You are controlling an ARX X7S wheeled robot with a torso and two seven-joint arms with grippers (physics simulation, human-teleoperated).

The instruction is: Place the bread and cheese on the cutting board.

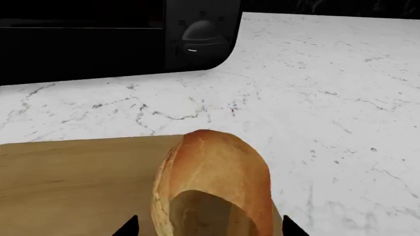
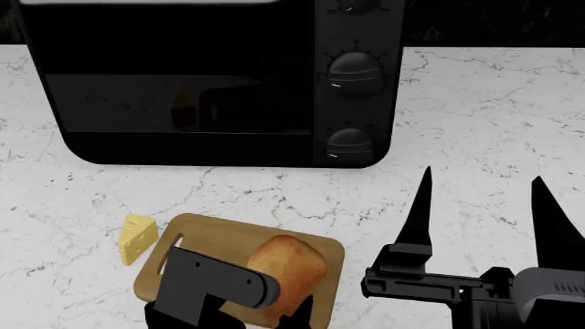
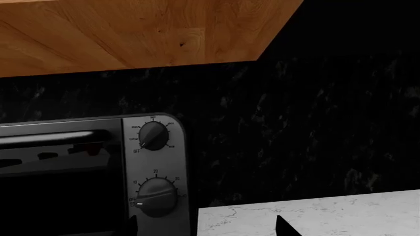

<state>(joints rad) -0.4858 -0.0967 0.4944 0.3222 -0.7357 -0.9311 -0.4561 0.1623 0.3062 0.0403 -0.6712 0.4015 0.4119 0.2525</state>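
Bread (image 1: 213, 184) filled the near part of the left wrist view, sitting between the two dark fingertips of the left pincer (image 1: 208, 227), whose jaws stood just wide enough to flank the loaf; whether they pressed it could not be told. From the head view the loaf (image 2: 287, 271) lay over the far right part of the cutting board (image 2: 215, 241), right ahead of that pincer (image 2: 290, 317). Cheese (image 2: 137, 238) rested on the marble counter (image 2: 475, 123), off the board and just beside its slotted end, to the left of the left pincer. Further right, the right pincer (image 2: 484, 205) hung wide, empty, its fingers (image 2: 420, 212) pointing toward the black toaster oven (image 2: 210, 82) beyond both arms.
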